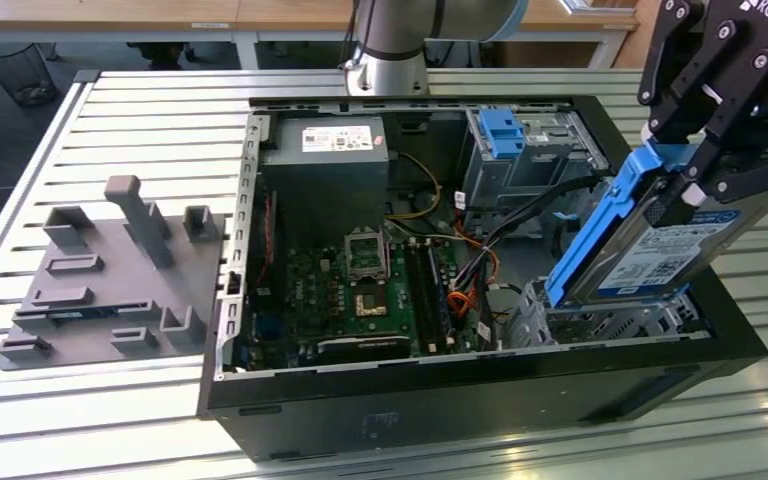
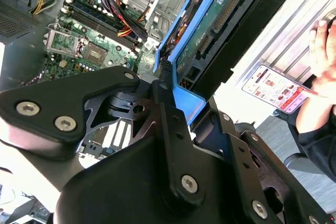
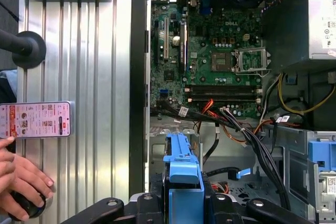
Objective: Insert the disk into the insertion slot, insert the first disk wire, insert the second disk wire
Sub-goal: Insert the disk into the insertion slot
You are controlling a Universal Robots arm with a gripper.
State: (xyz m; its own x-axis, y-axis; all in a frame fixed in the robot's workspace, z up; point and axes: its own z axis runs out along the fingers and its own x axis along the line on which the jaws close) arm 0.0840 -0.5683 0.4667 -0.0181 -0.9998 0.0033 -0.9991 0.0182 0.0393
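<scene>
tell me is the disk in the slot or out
Not seated: the gripper holds the disk tilted, its lower end at the insertion slot, most of it above.

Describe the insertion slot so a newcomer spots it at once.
Find the open black case on the slatted table. In its near corner on the exterior view's right, beneath the tilted blue-framed disk, sits the insertion slot. It is a low, perforated silver cage, unlike the taller bay behind it with a blue bracket.
</scene>
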